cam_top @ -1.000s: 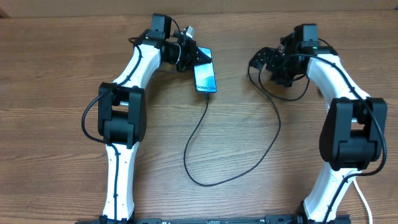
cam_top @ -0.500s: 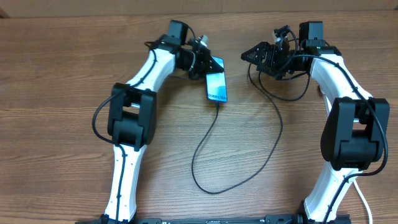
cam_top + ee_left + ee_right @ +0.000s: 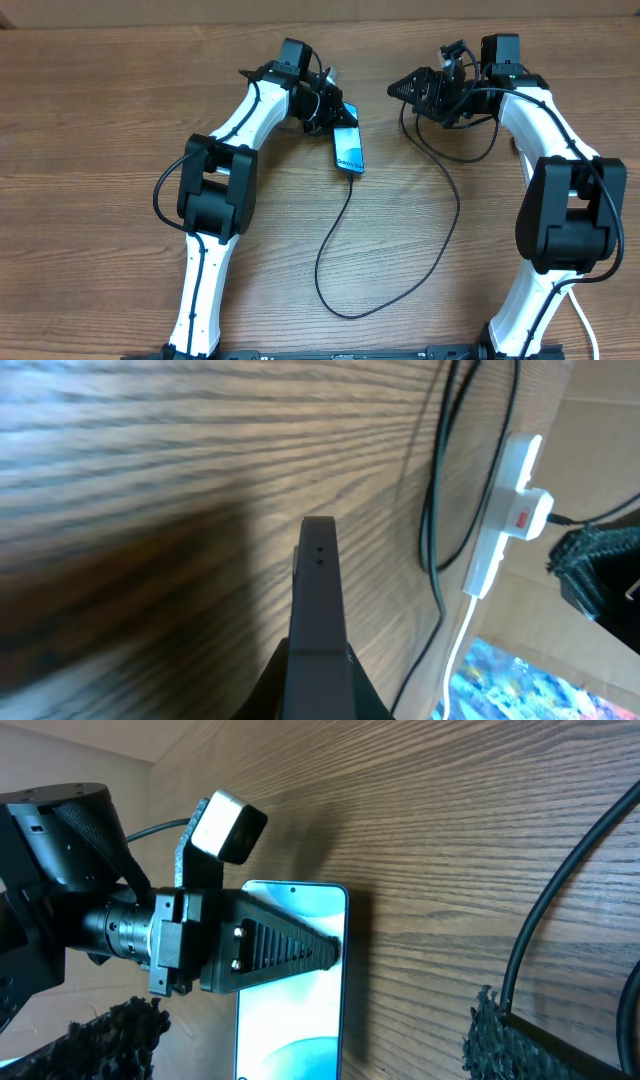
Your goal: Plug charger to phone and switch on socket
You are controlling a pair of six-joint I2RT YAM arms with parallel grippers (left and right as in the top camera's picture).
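**Left arm holds a phone on its edge; right arm hovers open nearby**

Seen from above, two white and black robot arms reach across a brown wooden table (image 3: 100, 120). The left gripper (image 3: 340, 118) is pinched on a small flat phone (image 3: 348, 150) with dark edges and a light blue screen, near the middle of the far half of the table. The right wrist view shows one ribbed black finger lying across the screen. The left wrist view shows the phone as a thin dark slab rising between the fingers.

A long thin black charger cable (image 3: 347, 316) meets the phone's near end. From there it loops toward the front of the table and curves back up to the right arm.

The right gripper (image 3: 400, 92) points at the phone from the right, a little apart from it. Its rough black fingers (image 3: 110, 1040) are spread wide with nothing between them, and the cable runs just beside one.

A long white power strip (image 3: 500, 500) with a red switch mark shows clearly only in the left wrist view, beyond the cable.
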